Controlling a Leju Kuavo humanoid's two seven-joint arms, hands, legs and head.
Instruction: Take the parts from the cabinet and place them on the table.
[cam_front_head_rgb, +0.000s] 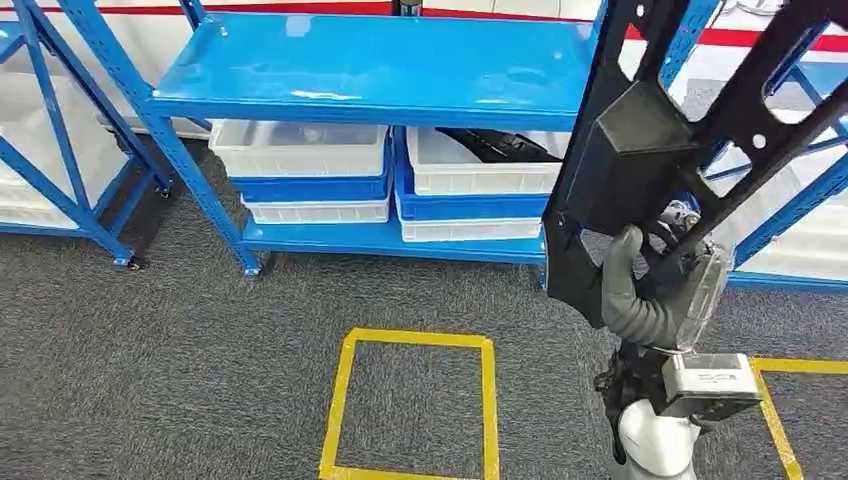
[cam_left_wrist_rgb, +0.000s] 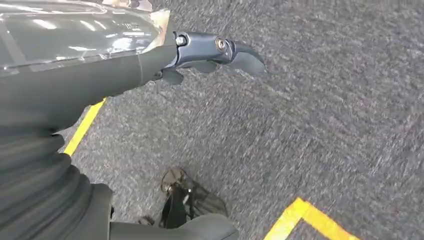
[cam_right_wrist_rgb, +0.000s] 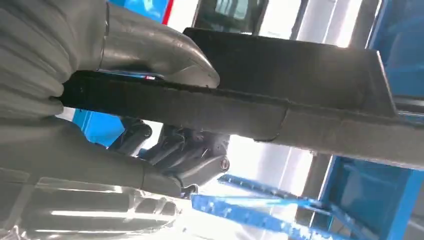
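Observation:
A large black plastic part (cam_front_head_rgb: 640, 150) with cut-out holes stands upright at the right of the head view, lifted in front of the blue shelf rack (cam_front_head_rgb: 380, 70). My right hand (cam_front_head_rgb: 650, 290) grips its lower end, thumb wrapped over the front. The right wrist view shows the thumb (cam_right_wrist_rgb: 155, 52) on top of the black part (cam_right_wrist_rgb: 280, 100) and the darker fingers (cam_right_wrist_rgb: 185, 152) curled beneath it. My left hand (cam_left_wrist_rgb: 210, 55) hangs over the grey carpet, fingers apart and holding nothing. Another dark part (cam_front_head_rgb: 495, 145) lies in a white bin (cam_front_head_rgb: 480, 165) on the lower shelf.
White and blue bins (cam_front_head_rgb: 300, 170) are stacked on the rack's lower shelf. Yellow tape squares (cam_front_head_rgb: 415, 405) mark the grey carpet in front. More blue racks stand at the far left (cam_front_head_rgb: 60, 150) and right (cam_front_head_rgb: 800, 200). A yellow tape line (cam_left_wrist_rgb: 310, 217) crosses the floor under my left hand.

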